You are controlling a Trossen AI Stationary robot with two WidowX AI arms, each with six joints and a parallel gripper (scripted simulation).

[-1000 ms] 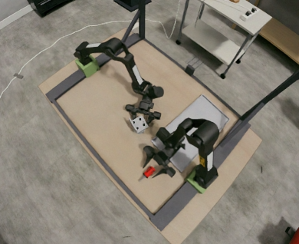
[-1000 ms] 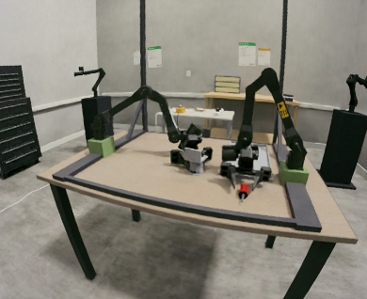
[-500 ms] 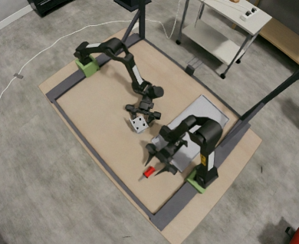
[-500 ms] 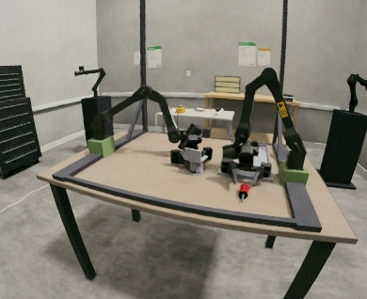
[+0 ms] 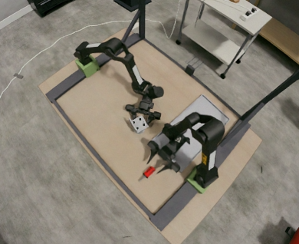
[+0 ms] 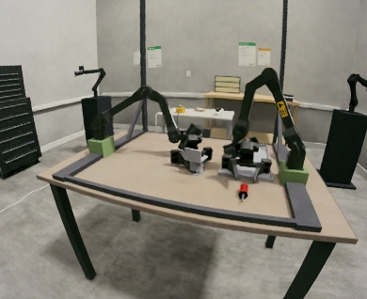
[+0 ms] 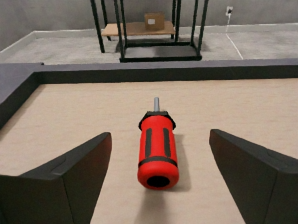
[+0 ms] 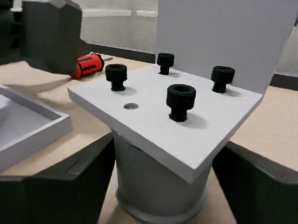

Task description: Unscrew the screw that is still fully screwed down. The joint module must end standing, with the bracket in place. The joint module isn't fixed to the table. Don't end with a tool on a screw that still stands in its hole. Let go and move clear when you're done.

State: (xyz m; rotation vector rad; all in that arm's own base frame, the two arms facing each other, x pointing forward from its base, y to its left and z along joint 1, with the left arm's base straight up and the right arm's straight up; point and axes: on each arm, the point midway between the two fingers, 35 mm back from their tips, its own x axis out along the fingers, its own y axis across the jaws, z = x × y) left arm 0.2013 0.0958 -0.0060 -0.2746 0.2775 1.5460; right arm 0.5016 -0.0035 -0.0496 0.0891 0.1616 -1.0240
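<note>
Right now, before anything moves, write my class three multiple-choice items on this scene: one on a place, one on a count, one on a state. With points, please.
1. Where is the red screwdriver [image 5: 149, 171] [image 6: 244, 190] [image 7: 157, 150] [image 8: 90, 65]?
A) In the grey tray
B) Lying on the table [image 5: 102, 92] [image 6: 125, 165] [image 7: 60, 115] [image 8: 280, 115]
C) On top of the bracket [image 5: 139, 123] [image 6: 189, 154] [image 8: 150, 90]

2. How many black screws [image 8: 180, 97] stand in the bracket?
A) Two
B) Six
C) Four

3. How is the left pincer [image 5: 154, 166] [image 6: 246, 179] [image 7: 160, 137]?
A) Open, holding nothing
B) Closed on the screwdriver
C) Closed on a screw

Key:
1 B: the top and left wrist views show it flat on the wood.
2 C: the right wrist view shows four heads, beside one bare hole.
3 A: the left wrist view shows its fingers wide apart, touching nothing.
</note>
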